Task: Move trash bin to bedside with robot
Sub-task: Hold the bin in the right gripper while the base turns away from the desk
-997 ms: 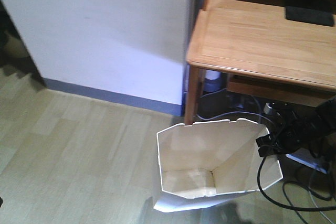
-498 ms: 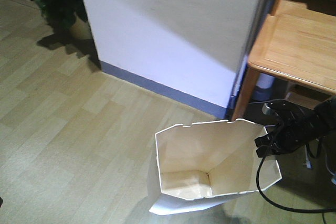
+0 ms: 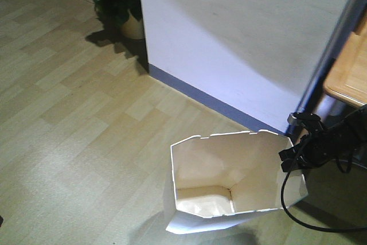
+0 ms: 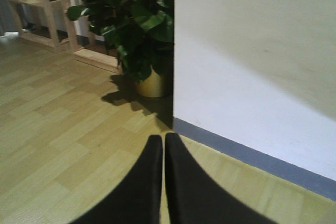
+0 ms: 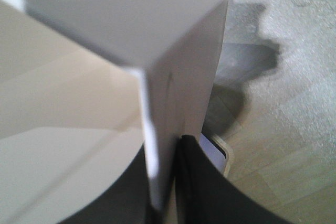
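The trash bin (image 3: 212, 162) is a tall white plastic tub with an angular rim whose corners are cut off. Its walls narrow toward the bottom and are cream-white inside. From the front view I look straight down its walls to the pale floor panel at its base. It sits low in the middle of that view over the light wood floor (image 3: 74, 119), just out from the white wall (image 3: 246, 38) and its blue-grey baseboard (image 3: 212, 101). It lies below and to the left of the wooden desk's corner (image 3: 350, 78), which pokes in at the right edge. Whether its base touches the boards I cannot tell. My right gripper (image 3: 295, 156) is clamped on the bin's right rim, nearest that desk corner, with a black cable (image 3: 285, 199) looping down beside the bin's outer wall. My right wrist view shows the bin wall (image 5: 184, 66) edge-on, pinched in my right gripper (image 5: 165, 182), one dark finger (image 5: 131, 192) inside and the other outside. My left gripper (image 4: 164, 142) has its two black fingers pressed together with only a thin slit between them, and it points nearly level out across the floor. Beyond it a leafy green plant (image 4: 136, 19) stands in a gold pot (image 4: 152, 85) at the wall's outer corner, with wooden shelving (image 4: 52, 14) farther left.
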